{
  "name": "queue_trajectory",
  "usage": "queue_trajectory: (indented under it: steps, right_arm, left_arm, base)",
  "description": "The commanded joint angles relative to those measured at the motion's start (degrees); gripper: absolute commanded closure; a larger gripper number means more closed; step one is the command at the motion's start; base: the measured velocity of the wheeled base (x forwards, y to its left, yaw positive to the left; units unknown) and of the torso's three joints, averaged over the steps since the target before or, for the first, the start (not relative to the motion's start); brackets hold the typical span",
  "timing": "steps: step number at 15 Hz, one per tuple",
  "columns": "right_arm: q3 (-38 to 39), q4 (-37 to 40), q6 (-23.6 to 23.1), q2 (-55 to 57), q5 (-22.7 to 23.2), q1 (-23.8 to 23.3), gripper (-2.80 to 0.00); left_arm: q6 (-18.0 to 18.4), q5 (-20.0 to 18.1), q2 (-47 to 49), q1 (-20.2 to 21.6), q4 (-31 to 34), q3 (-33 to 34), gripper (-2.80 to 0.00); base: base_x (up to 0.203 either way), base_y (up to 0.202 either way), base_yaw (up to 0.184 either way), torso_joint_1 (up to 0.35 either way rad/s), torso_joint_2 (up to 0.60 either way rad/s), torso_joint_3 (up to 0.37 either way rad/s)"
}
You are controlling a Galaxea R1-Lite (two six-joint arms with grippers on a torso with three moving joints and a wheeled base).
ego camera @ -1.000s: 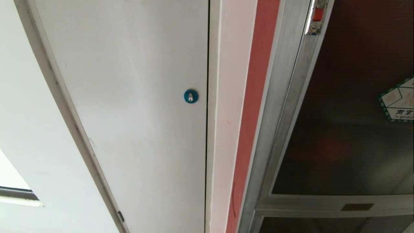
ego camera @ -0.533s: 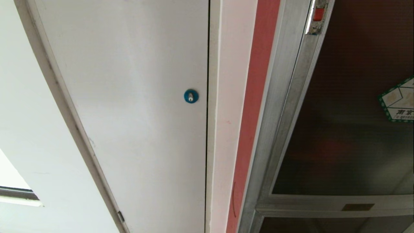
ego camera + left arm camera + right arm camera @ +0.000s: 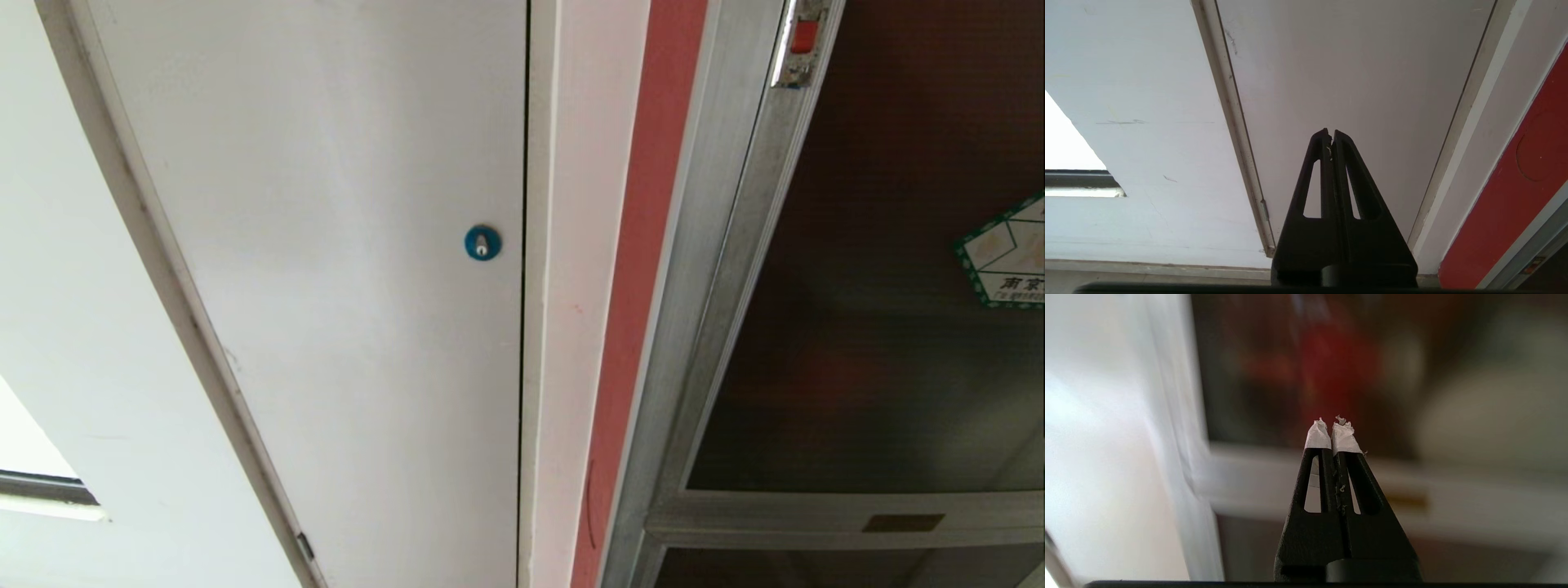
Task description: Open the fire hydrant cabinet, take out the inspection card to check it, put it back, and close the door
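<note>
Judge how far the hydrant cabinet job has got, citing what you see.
Either nothing has begun or everything is done: the door is shut in the fire hydrant cabinet. No card shows. In hand: nothing; right tool and left tool are shut, empty.

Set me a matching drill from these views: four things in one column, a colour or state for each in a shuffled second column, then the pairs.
Things:
1. round lock
2. hexagonal sticker
3. small latch
4. right gripper

Colour or state:
A. red
B. shut, with white tape on its tips
C. blue
D. white with a green edge

Pairs: 1-C, 2-D, 3-A, 4-B
</note>
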Motion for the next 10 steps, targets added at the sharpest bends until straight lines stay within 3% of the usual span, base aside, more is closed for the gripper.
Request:
queue_trajectory:
  steps: [1,10]
  right_arm:
    - [0.12,7.35,0.87,-0.11,-0.93,0.0,0.0]
    - [0.12,7.6,1.99,-0.11,-0.94,0.0,0.0]
  left_arm:
    - [-0.01,-0.07,0.07,0.02,0.0,0.35,0.0]
    - [-0.01,-0.07,0.07,0.02,0.0,0.43,0.0]
  base:
    - [0.0,0.0,0.0,0.0,0.0,0.0]
    - [0.0,0.0,0.0,0.0,0.0,0.0]
